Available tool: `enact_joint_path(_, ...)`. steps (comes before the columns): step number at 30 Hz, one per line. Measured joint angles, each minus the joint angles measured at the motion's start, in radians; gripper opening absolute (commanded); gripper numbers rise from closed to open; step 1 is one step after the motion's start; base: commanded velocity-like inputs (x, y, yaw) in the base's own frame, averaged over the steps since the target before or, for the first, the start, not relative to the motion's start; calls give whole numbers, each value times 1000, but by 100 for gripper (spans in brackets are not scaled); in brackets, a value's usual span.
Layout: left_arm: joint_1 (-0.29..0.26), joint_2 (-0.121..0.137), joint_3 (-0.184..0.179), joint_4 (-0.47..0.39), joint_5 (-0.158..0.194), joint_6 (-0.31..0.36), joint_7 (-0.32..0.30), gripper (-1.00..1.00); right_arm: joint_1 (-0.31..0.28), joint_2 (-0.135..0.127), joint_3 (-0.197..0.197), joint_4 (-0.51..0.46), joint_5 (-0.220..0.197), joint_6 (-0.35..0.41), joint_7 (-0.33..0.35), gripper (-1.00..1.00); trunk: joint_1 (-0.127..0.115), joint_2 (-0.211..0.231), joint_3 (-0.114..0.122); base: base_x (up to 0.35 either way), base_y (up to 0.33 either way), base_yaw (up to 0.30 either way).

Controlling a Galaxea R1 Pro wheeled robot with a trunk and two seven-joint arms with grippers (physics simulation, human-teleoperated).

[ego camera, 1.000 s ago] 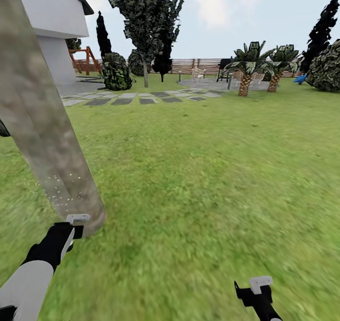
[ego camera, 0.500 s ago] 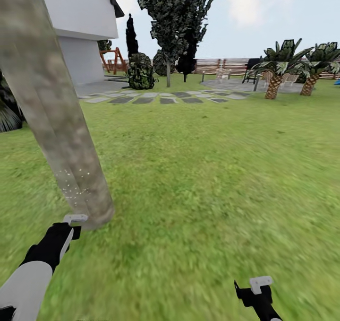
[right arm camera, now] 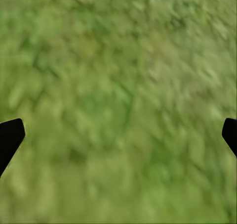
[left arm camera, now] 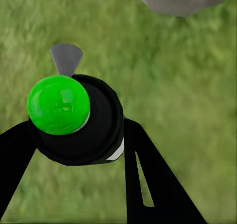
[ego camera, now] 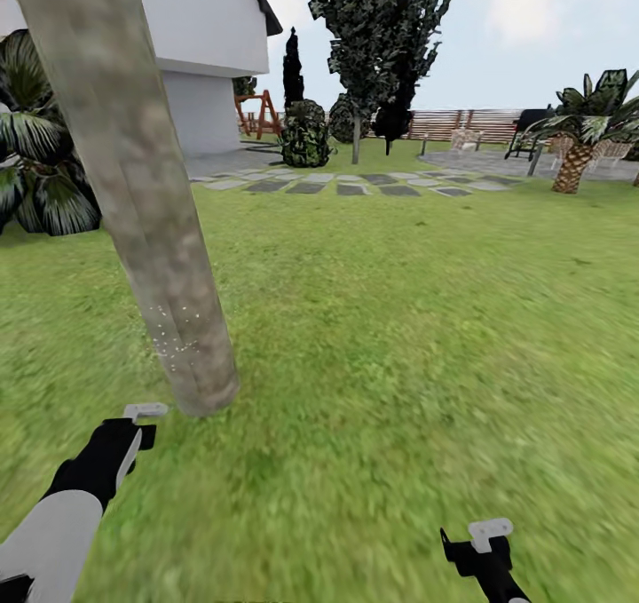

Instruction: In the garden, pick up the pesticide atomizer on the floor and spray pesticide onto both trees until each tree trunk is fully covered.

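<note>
One tree trunk (ego camera: 133,186) stands near you, its pesticide (ego camera: 173,337) specks covering a low patch only; most bark remains unsprayed. Your left gripper (left arm camera: 79,135) fingers pinch the atomizer (left arm camera: 74,117). Your right gripper (right arm camera: 118,135) fingers are spread, empty.

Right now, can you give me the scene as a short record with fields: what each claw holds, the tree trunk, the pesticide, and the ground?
left claw: shut on the atomizer, a black body with a green cap
right claw: open, nothing between its fingers, over grass
tree trunk: thick pale grey-brown column, ahead of the left claw in the head view
pesticide: pale specks on the lower trunk only; the bark above is bare
ground: green grass; grey stepping stones far behind
</note>
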Motion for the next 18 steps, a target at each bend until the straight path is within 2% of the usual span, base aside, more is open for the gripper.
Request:
enact_joint_path(9, 0, -1, 0, -1, -1, 0, 0, -100, 0, 0, 0, 0, 1, 0, 1, 100, 0, 0, 0, 3, -4, 277)
enact_joint_path(14, 0, -1, 0, -1, -1, 0, 0, -100, 0, 0, 0, 0, 1, 0, 1, 100, 0, 0, 0, 119, -187, 276)
enact_joint_path(18, 0, -3, -1, 0, -1, 0, 0, -100, 0, 0, 0, 0, 1, 0, 1, 100, 0, 0, 0, 208, -212, 90)
